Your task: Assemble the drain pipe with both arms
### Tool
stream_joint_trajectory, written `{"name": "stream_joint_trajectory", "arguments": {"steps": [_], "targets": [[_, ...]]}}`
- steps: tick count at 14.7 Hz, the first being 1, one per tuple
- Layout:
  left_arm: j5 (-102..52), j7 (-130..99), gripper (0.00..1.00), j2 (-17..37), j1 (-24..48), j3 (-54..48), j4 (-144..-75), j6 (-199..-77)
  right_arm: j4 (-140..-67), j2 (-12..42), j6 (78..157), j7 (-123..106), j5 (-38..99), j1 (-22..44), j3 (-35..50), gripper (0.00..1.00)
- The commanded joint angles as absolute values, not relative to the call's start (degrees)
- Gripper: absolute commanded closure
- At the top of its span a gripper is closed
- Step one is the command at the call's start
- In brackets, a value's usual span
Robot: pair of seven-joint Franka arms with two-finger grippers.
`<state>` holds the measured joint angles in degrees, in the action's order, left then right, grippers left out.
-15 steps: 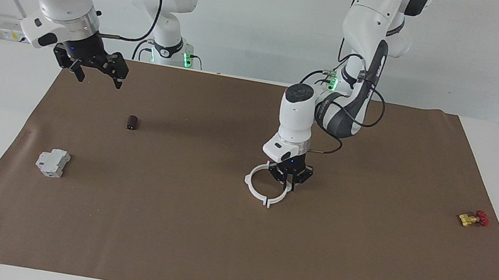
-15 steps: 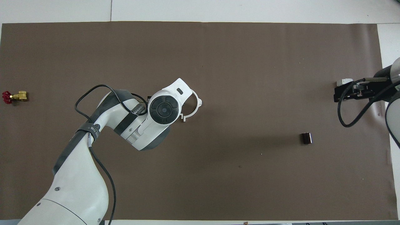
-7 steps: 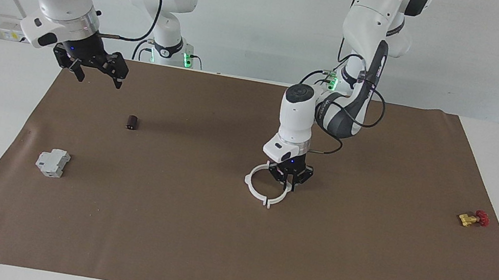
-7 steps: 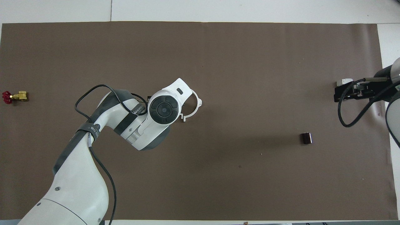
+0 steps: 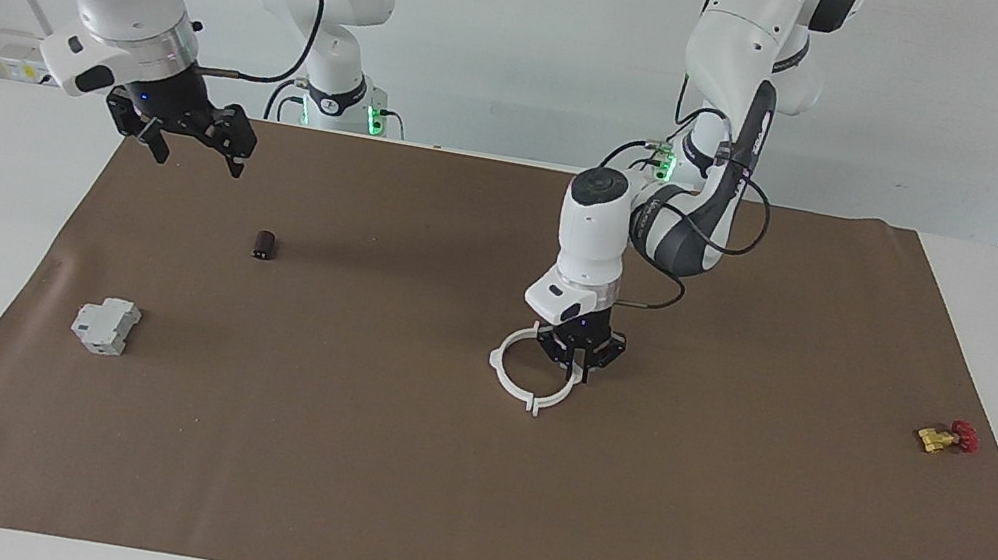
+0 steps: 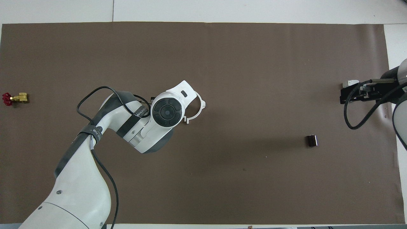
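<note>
The drain pipe (image 5: 505,382) lies on the brown mat as one white ring, its two half arcs meeting at small tabs. It also shows in the overhead view (image 6: 201,106), partly under the left arm's wrist. My left gripper (image 5: 580,371) points straight down at the ring's side toward the left arm's end, shut on the rim. That gripper is mostly hidden in the overhead view. My right gripper (image 5: 196,153) is open and empty, raised over the mat's corner at the right arm's end, and waits there. It also shows in the overhead view (image 6: 353,94).
A grey boxy block (image 5: 105,326) and a small dark cylinder (image 5: 264,245) lie toward the right arm's end. A brass valve with a red handle (image 5: 944,436) lies toward the left arm's end. The brown mat (image 5: 459,517) covers the table.
The left gripper and the ring have shifted only very slightly. The right arm has not moved.
</note>
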<state>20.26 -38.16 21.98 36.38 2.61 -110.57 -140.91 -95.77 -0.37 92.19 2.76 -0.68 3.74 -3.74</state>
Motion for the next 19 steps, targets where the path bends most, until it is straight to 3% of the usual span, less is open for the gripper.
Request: {"name": "stream_joint_trajectory", "arguments": {"steps": [1, 6, 7, 9, 10, 19], "targets": [[21.0, -37.0, 1.00, 22.2, 36.7, 2.6, -112.6, -141.4, -96.9, -1.4, 93.1, 1.0, -0.4, 2.5, -3.1, 0.00], [20.9, -36.9, 1.00, 22.1, 36.8, 2.5, -113.4, -141.0, -97.0, -1.5, 93.0, 1.0, -0.4, 2.5, -3.1, 0.00], [20.9, -37.0, 0.83, 22.1, 36.8, 2.5, -113.4, -141.0, -97.1, -1.5, 93.0, 1.0, -0.4, 2.5, -3.1, 0.00], [20.9, -36.9, 0.15, 22.1, 36.8, 2.5, -113.4, -141.1, -97.1, -1.5, 92.9, 1.0, -0.4, 2.5, -3.1, 0.00], [20.9, -36.8, 0.00, 22.0, 36.8, 2.5, -113.4, -141.1, -97.0, -1.5, 92.8, 1.0, -0.4, 2.5, -3.1, 0.00], [15.3, -29.2, 0.00, 14.2, 28.4, 1.8, -113.4, -137.6, -96.8, -1.8, 92.2, 1.0, -0.4, 2.7, -3.1, 0.00]]}}
